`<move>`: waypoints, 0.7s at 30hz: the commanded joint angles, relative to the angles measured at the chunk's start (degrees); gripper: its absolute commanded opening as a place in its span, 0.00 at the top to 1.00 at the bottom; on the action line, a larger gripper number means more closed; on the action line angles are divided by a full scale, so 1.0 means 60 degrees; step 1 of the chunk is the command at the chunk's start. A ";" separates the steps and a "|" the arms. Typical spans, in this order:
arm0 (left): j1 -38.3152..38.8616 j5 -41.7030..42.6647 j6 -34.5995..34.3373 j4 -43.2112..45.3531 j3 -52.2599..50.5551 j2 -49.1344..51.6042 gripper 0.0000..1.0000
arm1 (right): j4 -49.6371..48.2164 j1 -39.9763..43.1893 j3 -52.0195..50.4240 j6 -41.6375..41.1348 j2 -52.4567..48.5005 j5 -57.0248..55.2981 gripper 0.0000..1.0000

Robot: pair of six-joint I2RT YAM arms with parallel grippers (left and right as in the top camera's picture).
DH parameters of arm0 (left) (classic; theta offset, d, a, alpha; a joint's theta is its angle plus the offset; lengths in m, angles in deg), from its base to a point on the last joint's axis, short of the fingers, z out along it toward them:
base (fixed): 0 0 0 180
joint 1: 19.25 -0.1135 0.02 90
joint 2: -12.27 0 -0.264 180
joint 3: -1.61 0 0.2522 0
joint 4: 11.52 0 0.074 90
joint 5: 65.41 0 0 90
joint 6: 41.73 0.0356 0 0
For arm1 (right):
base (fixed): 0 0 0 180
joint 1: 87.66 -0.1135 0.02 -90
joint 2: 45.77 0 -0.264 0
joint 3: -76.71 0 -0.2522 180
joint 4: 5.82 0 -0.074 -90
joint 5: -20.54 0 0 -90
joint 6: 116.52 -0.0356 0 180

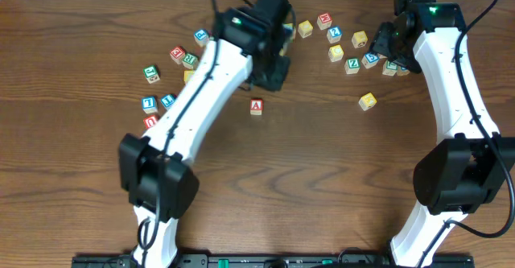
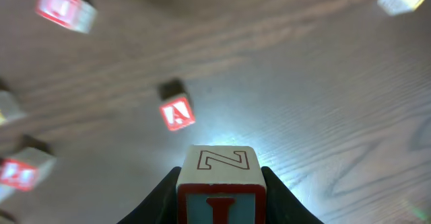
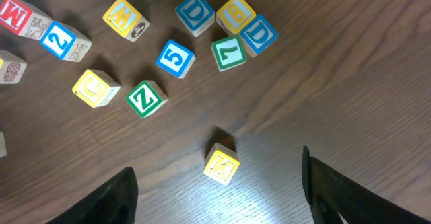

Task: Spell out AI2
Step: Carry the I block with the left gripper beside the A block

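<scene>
Wood, brown and bare, is all that lies between the held block and its target on the table, so look at that gap first. Your left gripper is clenched on the I block. Its two dark fingers press the block's left and right sides, a red I on blue faces the camera, and an outlined Z shows on the top face. I judge that the block hangs above the table, though the wrist view alone does not prove this.

The A block lies ahead of the gripper and a little to the left in that view, apart from the held block and alone on the wood. In the overhead view the A block sits just on the robot's side of the left gripper, with free wood at the right of the letter as it reads. The coming move, I think, asks you to bring the I down close beside the A on that side, its faces square to the A.

The right gripper is spread wide and holds nothing. The 2 block, blue on white, lies up and to the left in its view among other letter blocks, so the right arm is the nearer one for it.
</scene>
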 commanded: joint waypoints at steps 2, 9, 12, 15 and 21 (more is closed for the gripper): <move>0.0244 -0.0087 -0.0823 0.0211 -0.0561 0.0525 0.75 | 0.0029 0.0051 0.0051 0.0138 0.0015 -0.0153 0.24; 0.0678 -0.0091 -0.1581 0.0980 -0.1060 0.1461 0.75 | 0.0000 0.0055 0.0051 0.0142 0.0015 -0.0153 0.18; 0.0812 -0.0095 -0.1971 0.1282 -0.1060 0.1894 0.75 | 0.0004 0.0051 0.0051 0.0146 0.0015 -0.0153 0.17; 0.0871 -0.0098 -0.2317 0.1464 -0.1060 0.2331 0.75 | 0.0018 0.0051 0.0051 0.0313 0.0015 -0.0149 0.17; 0.0863 -0.0685 -0.2932 0.1985 -0.1060 0.3085 0.75 | 0.0080 0.0051 0.0051 0.0317 0.0015 -0.0149 0.17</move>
